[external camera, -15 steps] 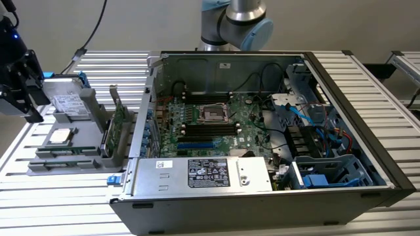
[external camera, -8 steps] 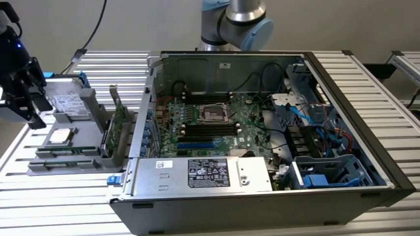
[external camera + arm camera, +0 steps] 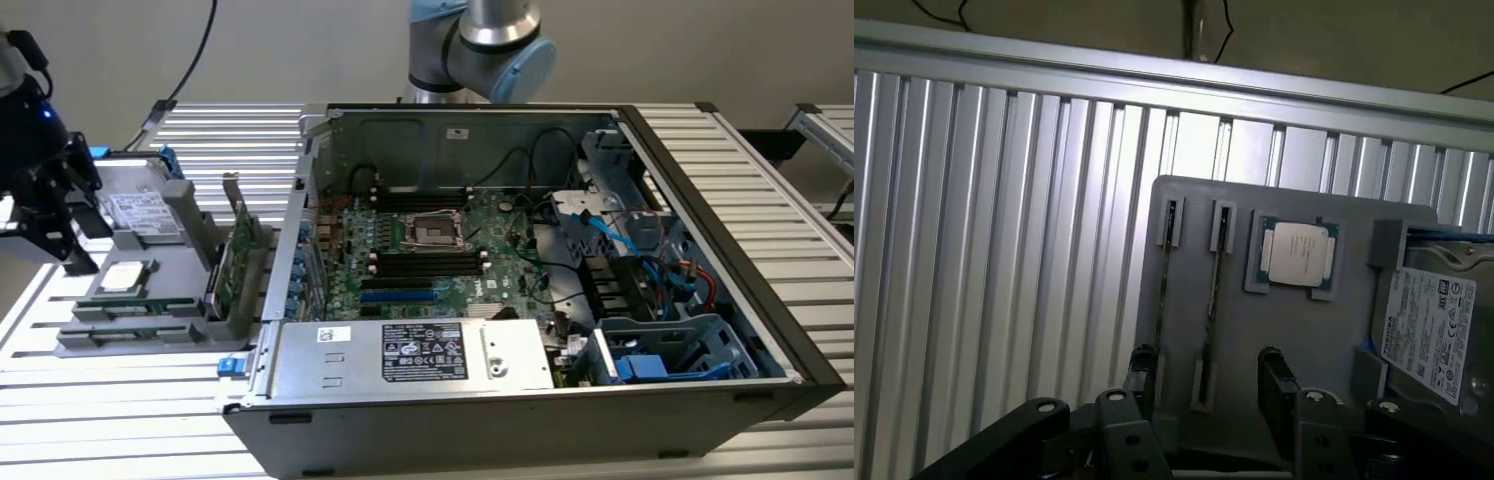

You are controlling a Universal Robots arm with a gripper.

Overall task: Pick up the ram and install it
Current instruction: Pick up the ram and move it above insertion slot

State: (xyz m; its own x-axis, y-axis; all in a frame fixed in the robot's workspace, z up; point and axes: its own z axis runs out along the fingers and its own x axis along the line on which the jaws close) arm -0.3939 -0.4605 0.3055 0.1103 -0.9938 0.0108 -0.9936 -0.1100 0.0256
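Two long, thin green ram sticks [image 3: 138, 304] [image 3: 1211, 300] are standing on their thin edges, side by side, in the slots of a grey plastic tray [image 3: 200, 250]. They are sitting at about 8 o'clock from the open black computer case [image 3: 747, 250].

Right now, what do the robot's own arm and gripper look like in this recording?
The arm has rounded silver-grey joints with light blue end caps. The gripper is matte black. It has two slim fingers carried on jointed linkage bars with round pivot pins.
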